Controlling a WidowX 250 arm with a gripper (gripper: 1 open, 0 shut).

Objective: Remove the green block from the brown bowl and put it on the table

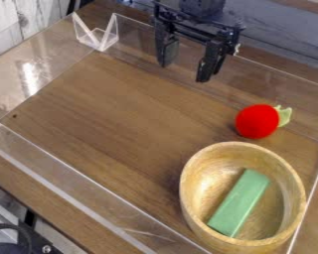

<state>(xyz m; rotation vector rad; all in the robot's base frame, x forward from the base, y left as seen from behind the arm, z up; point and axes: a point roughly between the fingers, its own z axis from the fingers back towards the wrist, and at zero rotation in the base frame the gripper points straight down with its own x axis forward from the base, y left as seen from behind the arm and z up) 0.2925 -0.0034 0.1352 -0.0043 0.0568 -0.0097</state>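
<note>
The green block (pixel 240 202) lies flat inside the brown bowl (pixel 199 167), slanted from upper right to lower left. That bowl sits on the table (pixel 108 119) at the lower right of the camera view. My gripper (pixel 186 62) hangs at the top centre, well up and left of the bowl, pointing down. Its two dark fingers (pixel 163 48) stand apart and open, holding nothing.
A red ball with a green leaf (pixel 258 120) rests on the table just above the bowl. Low clear plastic walls (pixel 69 189) run along the table's edges. A clear triangular stand (pixel 94 32) is at the far left corner.
</note>
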